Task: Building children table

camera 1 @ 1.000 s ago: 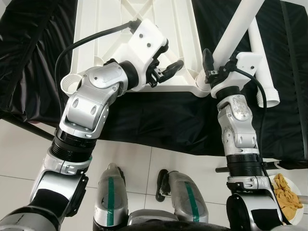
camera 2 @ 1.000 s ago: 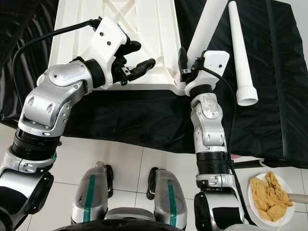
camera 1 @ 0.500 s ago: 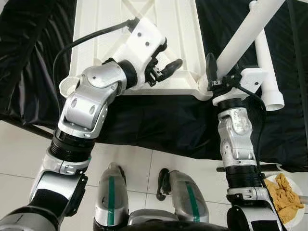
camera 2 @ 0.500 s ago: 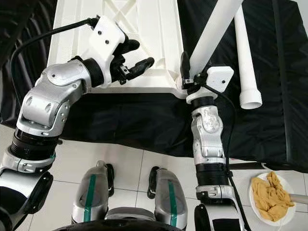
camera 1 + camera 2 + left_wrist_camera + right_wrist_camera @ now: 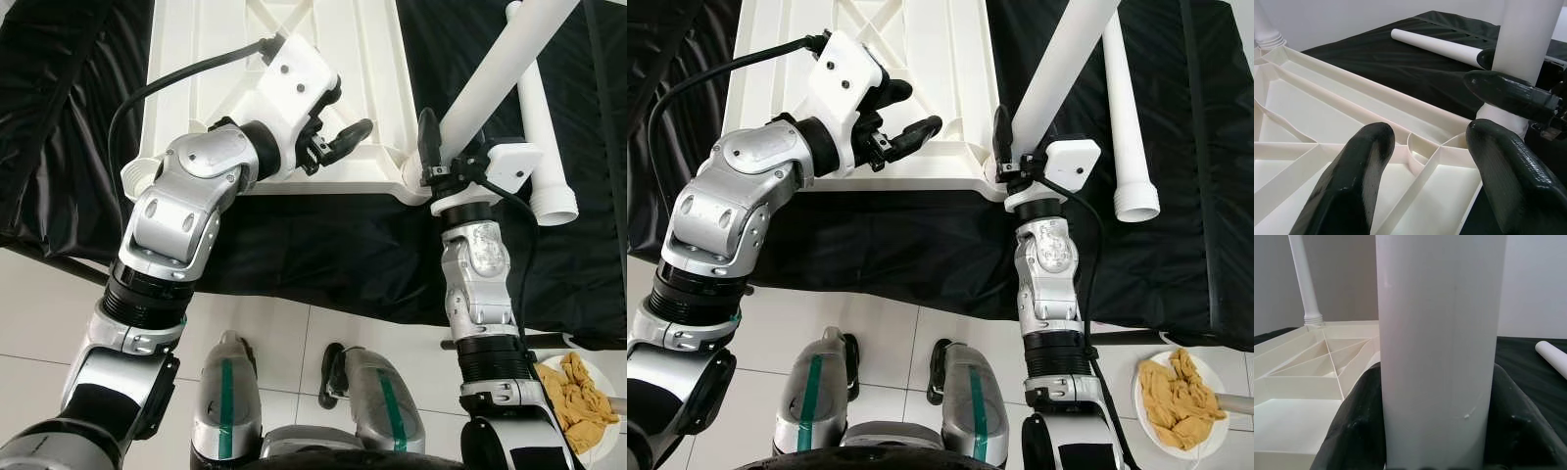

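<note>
Tabletop [image 5: 294,59] inverted | right hand [image 5: 1014,147] grips leg [image 5: 1058,69] at corner

Silver, segmented arms with ribbed black joint rings; white wrist housings [image 5: 294,83] trailing black cables [image 5: 147,93]; glossy black fingers [image 5: 1347,196]; silver legs with green stripes [image 5: 226,392].

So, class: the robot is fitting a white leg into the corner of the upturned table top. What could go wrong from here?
1. The right hand grips the leg low, near the corner socket, so the long upper part could lean and jam.
2. The left hand hangs open above the table top without holding it, so it may slide on the black cloth.
</note>
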{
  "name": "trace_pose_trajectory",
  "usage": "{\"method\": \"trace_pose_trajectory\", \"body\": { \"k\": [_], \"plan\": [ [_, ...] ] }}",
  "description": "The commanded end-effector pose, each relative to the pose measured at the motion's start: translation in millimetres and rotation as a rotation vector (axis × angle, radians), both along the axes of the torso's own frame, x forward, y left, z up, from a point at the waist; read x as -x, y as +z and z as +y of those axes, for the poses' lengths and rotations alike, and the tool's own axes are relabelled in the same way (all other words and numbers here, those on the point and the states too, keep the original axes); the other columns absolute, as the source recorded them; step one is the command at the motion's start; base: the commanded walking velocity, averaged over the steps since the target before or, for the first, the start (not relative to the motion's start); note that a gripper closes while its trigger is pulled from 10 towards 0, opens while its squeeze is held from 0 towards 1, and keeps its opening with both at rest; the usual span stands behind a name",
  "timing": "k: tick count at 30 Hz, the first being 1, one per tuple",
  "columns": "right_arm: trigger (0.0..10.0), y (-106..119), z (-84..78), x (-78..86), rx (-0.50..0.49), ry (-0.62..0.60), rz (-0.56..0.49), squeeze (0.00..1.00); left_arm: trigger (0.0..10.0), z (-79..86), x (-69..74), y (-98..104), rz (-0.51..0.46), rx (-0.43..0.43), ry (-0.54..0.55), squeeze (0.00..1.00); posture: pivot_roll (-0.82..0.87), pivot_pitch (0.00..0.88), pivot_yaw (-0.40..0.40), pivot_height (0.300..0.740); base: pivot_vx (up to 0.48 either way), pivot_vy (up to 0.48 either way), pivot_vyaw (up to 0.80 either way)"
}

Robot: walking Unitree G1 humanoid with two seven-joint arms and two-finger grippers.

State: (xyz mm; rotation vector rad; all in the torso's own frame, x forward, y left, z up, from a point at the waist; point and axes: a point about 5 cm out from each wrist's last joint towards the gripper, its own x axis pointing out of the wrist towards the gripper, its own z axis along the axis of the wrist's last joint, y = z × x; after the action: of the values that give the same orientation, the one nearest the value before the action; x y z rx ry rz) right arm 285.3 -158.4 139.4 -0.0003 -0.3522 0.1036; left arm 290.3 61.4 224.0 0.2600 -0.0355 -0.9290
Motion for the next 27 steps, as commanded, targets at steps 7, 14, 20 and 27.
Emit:
{"method": "trace_pose_trajectory", "body": {
  "k": [7, 14, 20, 27],
  "plan": [
    [10.0, -52, -26.3, 4.5, 0.055, -0.197, 0.258, 0.0, 10.0, -0.5, 0.5, 7, -0.026, 0.009, 0.026, 0.0, 0.11, 0.114, -0.029, 0.74, 0.0, 0.0, 0.0],
    [10.0, -55, -35.1, 2.9, 0.044, -0.289, 0.267, 0.0, 10.0, -1.3, 0.8, 7, -0.026, 0.011, 0.024, 0.0, 0.11, 0.114, -0.03, 0.74, 0.0, 0.0, 0.0],
    [10.0, -61, -41.5, 5.8, 0.021, -0.375, 0.26, 0.0, 10.0, -0.7, 0.8, 7, -0.027, 0.009, 0.025, 0.0, 0.11, 0.114, -0.029, 0.74, 0.0, 0.0, 0.0],
    [10.0, -64, -50.8, 10.3, -0.019, -0.477, 0.225, 0.0, 10.0, -1.0, 0.9, 8, -0.029, 0.008, 0.02, 0.0, 0.11, 0.115, -0.025, 0.74, 0.0, 0.0, 0.0]
  ]
}}
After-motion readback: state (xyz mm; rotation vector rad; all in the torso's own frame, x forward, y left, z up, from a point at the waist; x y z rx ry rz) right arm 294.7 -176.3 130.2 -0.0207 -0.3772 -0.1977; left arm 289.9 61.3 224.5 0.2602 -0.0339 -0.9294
